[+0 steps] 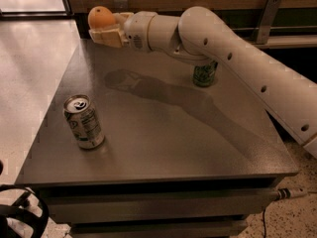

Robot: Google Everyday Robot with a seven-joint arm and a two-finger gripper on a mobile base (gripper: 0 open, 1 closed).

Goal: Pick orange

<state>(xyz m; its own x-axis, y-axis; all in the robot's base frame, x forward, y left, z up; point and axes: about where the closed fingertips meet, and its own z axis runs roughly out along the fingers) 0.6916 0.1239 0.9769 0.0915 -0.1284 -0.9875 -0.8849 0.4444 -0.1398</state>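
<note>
The orange (pixel 100 18) is a small round fruit held in my gripper (pixel 105 28) at the far left corner of the grey table (pixel 163 138). The gripper is shut on it and holds it lifted above the tabletop, clear of the surface. My white arm (pixel 223 48) reaches in from the right across the back of the table, and its shadow falls on the tabletop below.
A white and green can (pixel 83 122) stands upright near the table's front left. A green can (pixel 204 74) stands at the back, partly hidden behind my arm. A wooden wall with a metal rail runs behind the table. Pale floor lies to the left.
</note>
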